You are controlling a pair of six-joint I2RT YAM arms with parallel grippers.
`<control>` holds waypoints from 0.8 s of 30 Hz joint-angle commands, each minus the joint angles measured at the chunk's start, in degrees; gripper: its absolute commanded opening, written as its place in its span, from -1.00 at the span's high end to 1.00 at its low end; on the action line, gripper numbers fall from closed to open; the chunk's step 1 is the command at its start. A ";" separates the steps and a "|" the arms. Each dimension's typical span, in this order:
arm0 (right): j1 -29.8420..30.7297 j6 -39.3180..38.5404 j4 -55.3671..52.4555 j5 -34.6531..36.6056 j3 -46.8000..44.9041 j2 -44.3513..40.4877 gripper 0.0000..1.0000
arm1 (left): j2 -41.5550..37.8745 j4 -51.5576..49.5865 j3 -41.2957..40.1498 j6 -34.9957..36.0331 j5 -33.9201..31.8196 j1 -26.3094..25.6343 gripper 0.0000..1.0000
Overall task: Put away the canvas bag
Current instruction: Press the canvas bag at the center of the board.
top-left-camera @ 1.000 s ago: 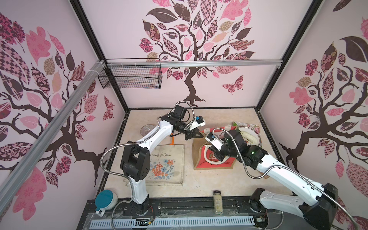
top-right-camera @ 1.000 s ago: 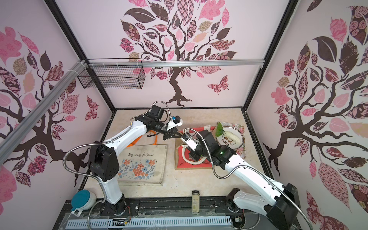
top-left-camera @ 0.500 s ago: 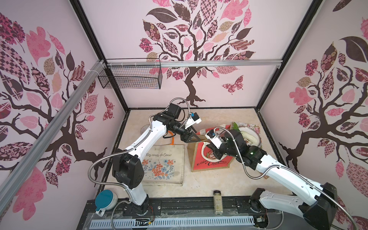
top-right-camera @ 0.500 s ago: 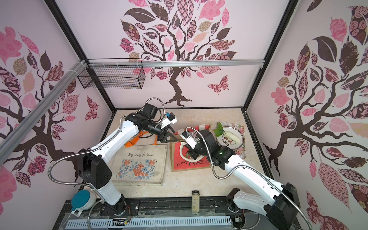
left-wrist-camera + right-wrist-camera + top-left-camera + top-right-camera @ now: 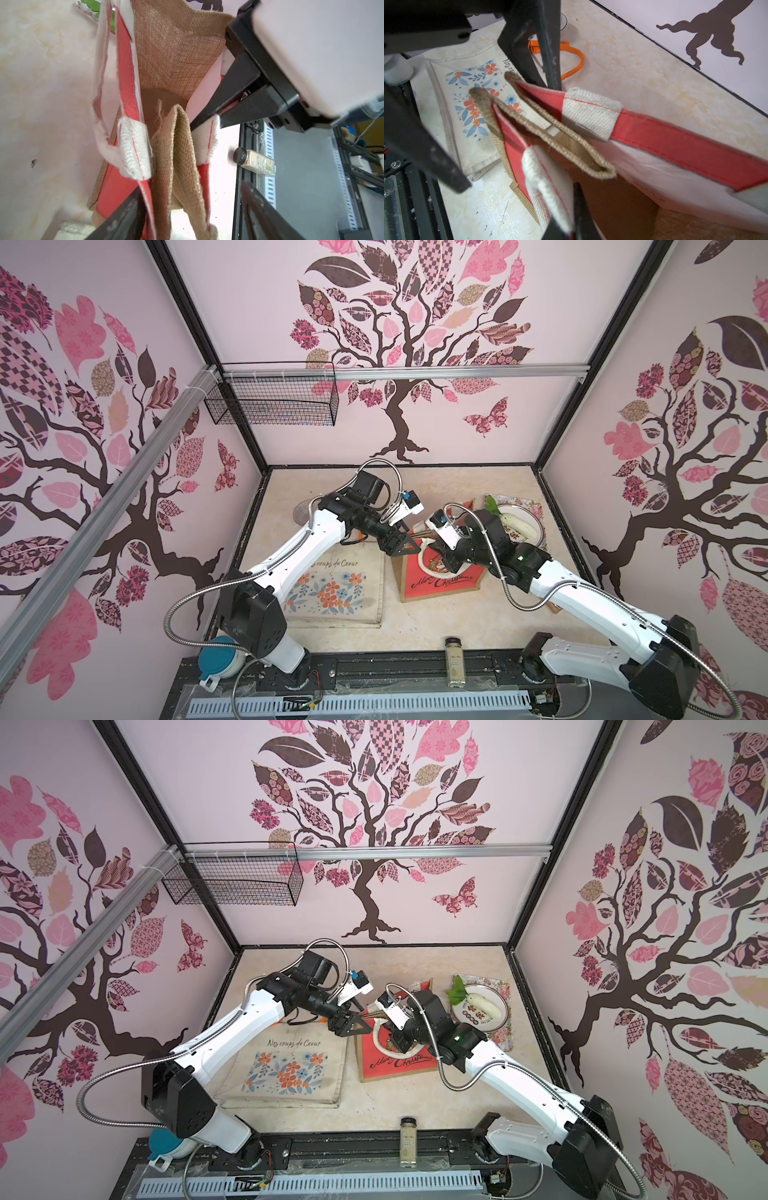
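Beige tabletop (image 5: 457, 489), tree-decal walls (image 5: 457, 439); left fingers (image 5: 264, 212) spread apart, right fingers (image 5: 234, 87) clamped on red bag (image 5: 440, 585).

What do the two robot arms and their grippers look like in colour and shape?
The left arm and right arm have white shells with black joint housings. A ribbed silver hose runs beside each. The left gripper and right gripper are black with long, flat, tapering jaws. A green light glows on the right arm.

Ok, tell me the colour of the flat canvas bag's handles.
Orange handles, clearest in the right wrist view.
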 commanded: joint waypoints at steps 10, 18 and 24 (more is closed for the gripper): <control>-0.37 4.01 6.22 -4.78 -0.05 0.12 0.10 | -5.55 9.34 -7.22 -3.80 -12.13 -0.29 0.09; -0.37 2.66 2.03 -0.63 1.75 -1.37 -0.04 | -4.43 8.42 -7.43 -3.23 -12.69 -1.53 0.09; -0.37 4.66 0.88 0.06 2.71 -1.69 -0.01 | -4.09 7.39 -7.01 -2.70 -13.10 -2.33 0.80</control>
